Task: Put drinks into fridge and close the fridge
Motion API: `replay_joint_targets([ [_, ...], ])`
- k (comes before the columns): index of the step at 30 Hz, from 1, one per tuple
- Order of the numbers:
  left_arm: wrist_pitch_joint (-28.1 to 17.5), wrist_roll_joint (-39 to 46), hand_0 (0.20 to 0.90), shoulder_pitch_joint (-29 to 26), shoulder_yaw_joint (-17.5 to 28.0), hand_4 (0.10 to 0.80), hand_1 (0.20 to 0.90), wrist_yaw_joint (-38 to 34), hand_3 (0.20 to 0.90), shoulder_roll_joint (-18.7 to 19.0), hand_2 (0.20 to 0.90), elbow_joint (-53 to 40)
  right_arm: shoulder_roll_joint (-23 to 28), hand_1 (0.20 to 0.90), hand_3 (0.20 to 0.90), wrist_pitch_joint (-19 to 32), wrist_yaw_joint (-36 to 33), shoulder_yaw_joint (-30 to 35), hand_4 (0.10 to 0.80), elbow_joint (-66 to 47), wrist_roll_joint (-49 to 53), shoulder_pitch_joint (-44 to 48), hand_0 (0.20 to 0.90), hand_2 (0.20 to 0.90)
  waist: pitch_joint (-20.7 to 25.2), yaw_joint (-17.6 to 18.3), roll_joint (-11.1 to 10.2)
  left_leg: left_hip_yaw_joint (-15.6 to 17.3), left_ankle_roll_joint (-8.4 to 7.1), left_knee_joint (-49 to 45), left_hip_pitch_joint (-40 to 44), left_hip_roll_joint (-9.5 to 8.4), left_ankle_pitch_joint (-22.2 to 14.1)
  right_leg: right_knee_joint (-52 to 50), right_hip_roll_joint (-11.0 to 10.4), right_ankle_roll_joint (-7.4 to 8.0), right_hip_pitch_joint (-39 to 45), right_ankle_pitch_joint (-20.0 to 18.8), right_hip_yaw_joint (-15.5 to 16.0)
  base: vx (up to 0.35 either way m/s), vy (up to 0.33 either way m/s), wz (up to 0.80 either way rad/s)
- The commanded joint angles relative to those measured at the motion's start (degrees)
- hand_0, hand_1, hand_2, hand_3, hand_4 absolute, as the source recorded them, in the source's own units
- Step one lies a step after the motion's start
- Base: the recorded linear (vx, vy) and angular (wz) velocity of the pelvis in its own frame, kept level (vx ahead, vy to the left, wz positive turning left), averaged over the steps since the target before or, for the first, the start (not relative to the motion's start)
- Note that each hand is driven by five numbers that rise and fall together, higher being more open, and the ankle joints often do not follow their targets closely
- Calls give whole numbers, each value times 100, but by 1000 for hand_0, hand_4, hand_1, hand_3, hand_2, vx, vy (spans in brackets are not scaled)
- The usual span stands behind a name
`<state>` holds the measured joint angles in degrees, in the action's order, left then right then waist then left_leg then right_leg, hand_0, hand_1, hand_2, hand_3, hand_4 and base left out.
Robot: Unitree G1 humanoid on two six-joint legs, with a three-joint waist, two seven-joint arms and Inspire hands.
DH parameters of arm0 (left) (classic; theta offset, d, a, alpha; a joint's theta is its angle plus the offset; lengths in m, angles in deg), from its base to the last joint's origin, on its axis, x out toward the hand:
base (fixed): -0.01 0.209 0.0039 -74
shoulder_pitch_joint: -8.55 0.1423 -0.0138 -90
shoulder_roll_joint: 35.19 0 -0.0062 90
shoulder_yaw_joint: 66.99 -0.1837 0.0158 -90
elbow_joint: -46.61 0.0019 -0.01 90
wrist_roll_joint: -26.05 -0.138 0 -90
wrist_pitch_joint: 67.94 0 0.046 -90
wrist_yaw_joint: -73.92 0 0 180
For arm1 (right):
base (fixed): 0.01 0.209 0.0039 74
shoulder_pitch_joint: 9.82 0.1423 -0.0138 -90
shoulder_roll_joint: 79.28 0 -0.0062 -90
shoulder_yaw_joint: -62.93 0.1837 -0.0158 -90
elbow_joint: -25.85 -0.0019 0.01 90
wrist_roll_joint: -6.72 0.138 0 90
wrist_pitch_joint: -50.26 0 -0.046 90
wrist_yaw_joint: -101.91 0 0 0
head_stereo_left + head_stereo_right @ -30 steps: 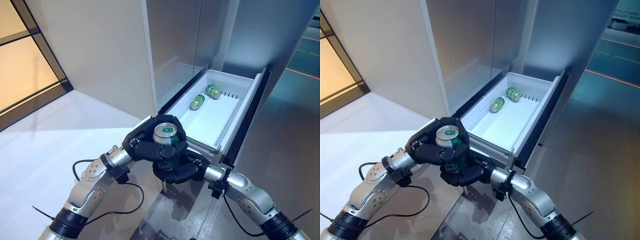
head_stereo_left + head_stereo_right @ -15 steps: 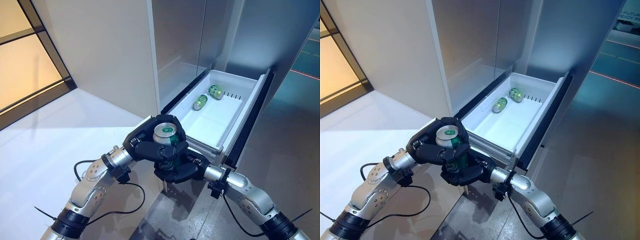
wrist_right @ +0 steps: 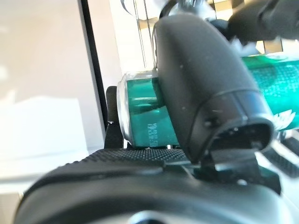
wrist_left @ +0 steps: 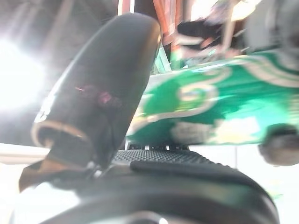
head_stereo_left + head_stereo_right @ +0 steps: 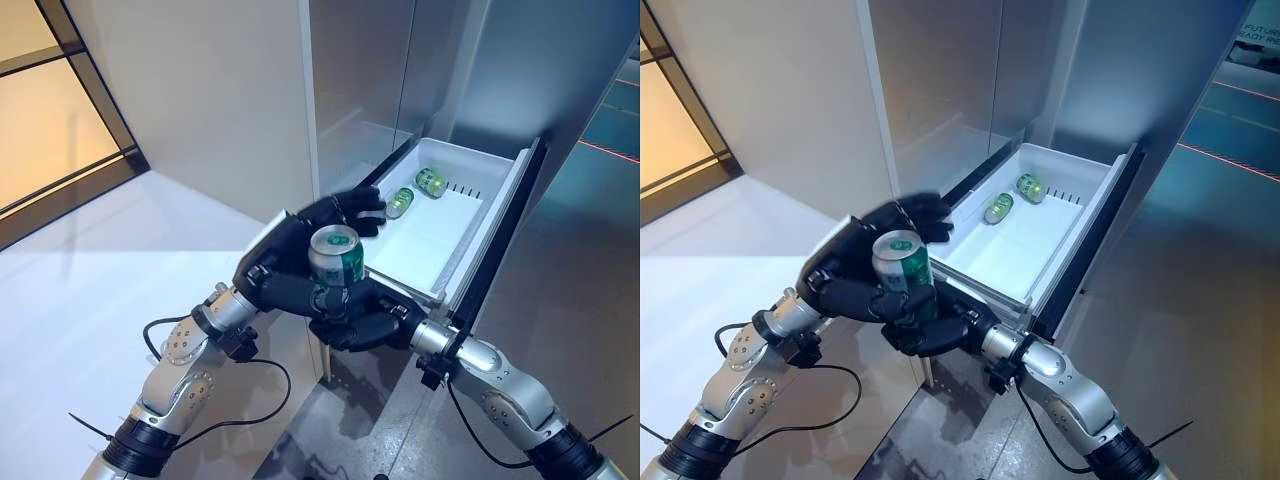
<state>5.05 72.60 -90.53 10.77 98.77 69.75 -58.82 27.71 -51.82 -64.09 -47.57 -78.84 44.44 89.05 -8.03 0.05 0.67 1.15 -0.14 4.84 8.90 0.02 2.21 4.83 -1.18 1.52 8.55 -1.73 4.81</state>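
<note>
A green drink can (image 5: 337,258) stands upright in the air just short of the open white fridge drawer (image 5: 487,196). My right hand (image 5: 365,322) is shut round its lower half from below; the right wrist view shows the thumb (image 3: 201,88) across the can (image 3: 140,121). My left hand (image 5: 285,262) sits behind the can on its left, open, its fingers (image 5: 352,208) stretched out toward the drawer. The left wrist view shows the can (image 4: 219,112) beside its thumb (image 4: 100,88). Two more green cans (image 5: 399,203) (image 5: 431,183) lie on their sides at the drawer's back.
The drawer juts from the steel fridge front (image 5: 360,70), with its dark face panel (image 5: 500,240) on the right side. A white wall (image 5: 200,100) and a window (image 5: 40,110) lie to the left. Grey floor (image 5: 580,300) runs along the right.
My left hand's fingers have come off the can's top and straightened toward the drawer. The can now sits a little higher, in the right hand alone.
</note>
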Motion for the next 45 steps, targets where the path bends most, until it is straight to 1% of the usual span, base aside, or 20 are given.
replay_joint_targets([
  [1, -1173, 73, 900, -700, 447, 800, 900, -382, 900, -175, 900, -545, -306, 300, 200, 622, -641, 1035, 100, -403, -184, 1145, 300, 300, 431, 4, -144, -37, 205, -113, 63, -310, -450, -443, 151, 96, -114, 425, -15, 0, 0, 0],
  [2, -1149, 42, 900, -713, 490, 800, 900, -445, 900, -181, 900, -540, -279, 300, 200, 608, -753, 1084, 100, -363, -258, 1200, 300, 300, 431, -2, -150, -43, 204, -111, 62, -311, -453, -446, 149, 95, -116, 428, -12, 0, 0, 0],
  [5, -817, 72, 900, -786, 537, 800, 900, -599, 900, -180, 900, -526, -205, 300, 200, 640, -1065, 1205, 100, -222, -563, 1394, 300, 300, 414, -18, -164, -59, 202, -117, 62, -313, -462, -459, 150, 92, -116, 435, -4, -13, 5, 3],
  [8, -466, 36, 900, -914, 442, 800, 900, -700, 900, -167, 900, -394, -41, 300, 200, 816, -1435, 1274, 100, -4, -1155, 1697, 300, 300, 389, -32, -165, -71, 203, -121, 75, -314, -468, -460, 146, 90, -100, 431, 19, 0, 0, 0],
  [10, -190, -16, 900, -1003, 347, 800, 900, -750, 900, -162, 900, -316, 38, 300, 200, 780, -1598, 1278, 100, 177, -1224, 1901, 300, 300, 364, -40, -161, -87, 202, -129, 90, -318, -473, -472, 146, 87, -89, 430, 34, 0, 0, 0],
  [12, 610, 301, 900, -1085, 198, 800, 900, -556, 900, -178, 900, -122, 129, 300, 200, 757, -1882, 1248, 100, 513, -1247, 2196, 300, 300, 340, -64, -158, -105, 196, -157, 103, -320, -489, -482, 131, 92, -63, 433, 62, 4, 5, 2],
  [16, 1818, 502, 900, -1034, -222, 800, 900, -178, 900, -238, 900, 275, 277, 300, 200, 860, -2331, 1126, 100, 1067, -1408, 2664, 300, 300, 284, -116, -136, -119, 198, -216, 108, -329, -525, -477, 106, 108, -31, 416, 124, 21, 9, 5],
  [17, 1950, 515, 900, -996, -308, 800, 900, -112, 900, -253, 900, 357, 321, 300, 200, 887, -2403, 1102, 100, 1180, -1499, 2757, 300, 300, 273, -127, -132, -124, 199, -231, 106, -334, -532, -477, 102, 111, -28, 411, 134, 46, 15, 5],
  [18, 2406, 668, 900, -873, -456, 800, 900, -12, 900, -308, 900, 474, 477, 300, 200, 941, -2578, 1061, 100, 1415, -1660, 2943, 300, 300, 257, -159, -121, -129, 201, -249, 104, -338, -537, -464, 91, 113, -12, 401, 152, 45, 16, 3],
  [19, 2454, 656, 900, -813, -515, 800, 900, 30, 900, -340, 900, 516, 529, 300, 200, 945, -2636, 1044, 100, 1509, -1683, 3021, 300, 300, 251, -175, -119, -133, 200, -255, 104, -339, -539, -465, 88, 116, -10, 398, 161, 66, 24, 4],
  [20, 2666, 724, 900, -677, -634, 800, 900, 67, 900, -428, 900, 628, 662, 300, 200, 982, -2771, 1001, 100, 1750, -1866, 3197, 300, 300, 237, -209, -111, -140, 202, -269, 103, -342, -547, -463, 77, 120, -1, 393, 176, 58, 22, 4],
  [22, 2973, 922, 900, -452, -785, 800, 900, 119, 900, -553, 900, 829, 885, 300, 200, 953, -2892, 968, 100, 2132, -1715, 3477, 300, 300, 214, -264, -108, -148, 197, -303, 83, -347, -555, -475, 60, 123, -4, 390, 201, 62, 27, 9],
  [25, 3095, 942, 900, -33, -1117, 800, 900, 185, 900, -610, 900, 949, 1278, 300, 200, 976, -3033, 824, 100, 2955, -1581, 4008, 300, 300, 131, -368, -99, -174, 195, -349, 22, -352, -547, -521, 39, 122, -40, 395, 246, 47, 21, 18],
  [28, 3209, 961, 900, 317, -1450, 800, 900, 281, 900, -496, 900, 995, 1578, 300, 200, 1056, -3032, 662, 100, 3904, -1496, 4529, 300, 300, 5, -504, -98, -228, 185, -414, -71, -362, -574, -571, 24, 118, -81, 441, 296, 39, 1, 11],
  [29, 3388, 937, 900, 464, -1630, 800, 900, 357, 900, -417, 900, 1002, 1715, 300, 200, 1020, -3037, 533, 100, 4298, -1556, 4792, 300, 300, -83, -576, -93, -254, 183, -454, -179, -366, -543, -606, 11, 111, -159, 427, 324, -15, -5, 23],
  [34, 3529, 798, 900, 625, -2139, 800, 900, 590, 900, -209, 900, 1200, 1910, 300, 200, 1081, -3018, 85, 100, 5190, -1755, 5414, 300, 300, -360, -700, -44, -303, 186, -609, -570, -388, -475, -742, -21, 89, -488, 398, 350, -68, -7, 17],
  [37, 3302, 445, 900, 556, -2458, 800, 900, 576, 900, -160, 900, 1536, 1941, 300, 200, 1039, -3012, -239, 100, 5660, -1937, 5795, 300, 300, -615, -736, -5, -293, 211, -697, -832, -391, -444, -843, -25, 74, -742, 375, 333, -106, -31, 17],
  [40, 2713, -123, 900, 463, -2720, 800, 900, 245, 900, -230, 900, 2245, 1932, 300, 200, 836, -2867, -538, 100, 6075, -2128, 6103, 300, 300, -888, -769, -1, -289, 239, -783, -1129, -378, -405, -934, 7, 51, -1017, 338, 302, -76, -65, 8],
  [42, 2448, -366, 900, 406, -2775, 800, 900, 45, 900, -297, 900, 2641, 1932, 300, 200, 750, -2823, -614, 100, 6139, -2196, 6129, 300, 300, -1018, -765, -10, -286, 249, -813, -1250, -369, -381, -975, 26, 41, -1132, 319, 295, -44, -64, 10],
  [45, 1772, -1215, 900, 227, -2890, 800, 900, -423, 900, -387, 900, 3482, 1926, 300, 200, 456, -2609, -729, 100, 6316, -2408, 6198, 300, 300, -1247, -766, -24, -275, 258, -899, -1482, -348, -349, -1058, 56, 20, -1340, 292, 299, -39, -67, 13],
])
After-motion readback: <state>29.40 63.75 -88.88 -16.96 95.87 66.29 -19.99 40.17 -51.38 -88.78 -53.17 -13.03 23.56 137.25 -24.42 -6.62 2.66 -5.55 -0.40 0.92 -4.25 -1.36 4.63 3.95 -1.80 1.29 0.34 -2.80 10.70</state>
